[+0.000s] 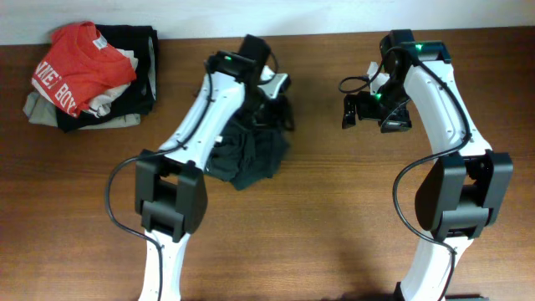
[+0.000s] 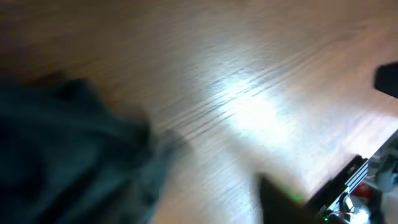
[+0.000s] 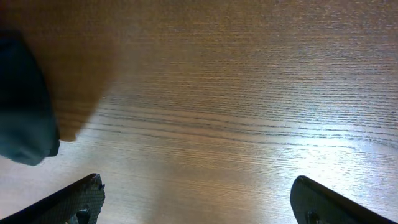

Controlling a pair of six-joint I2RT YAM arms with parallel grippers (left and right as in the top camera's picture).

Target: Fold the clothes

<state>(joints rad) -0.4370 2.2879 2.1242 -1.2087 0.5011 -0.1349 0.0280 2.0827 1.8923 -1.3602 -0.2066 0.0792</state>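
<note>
The dark navy-teal T-shirt (image 1: pixel 249 155) lies bunched in a heap on the wooden table (image 1: pixel 334 209), between the two arms. My left gripper (image 1: pixel 272 96) hovers at the heap's far edge. The left wrist view is motion-blurred: the shirt (image 2: pixel 62 149) fills its left side, one dark finger shows at the lower right, and bare wood lies between the jaws (image 2: pixel 193 205), so the gripper looks open. My right gripper (image 1: pixel 368 110) is open and empty over bare wood (image 3: pixel 193 205), to the right of the shirt. A fold of the shirt (image 3: pixel 22 106) shows at the left edge of the right wrist view.
A stack of other clothes sits at the back left corner, with a red shirt with white letters (image 1: pixel 79 67) on top of a black garment (image 1: pixel 138 75). The table's far edge runs along the wall.
</note>
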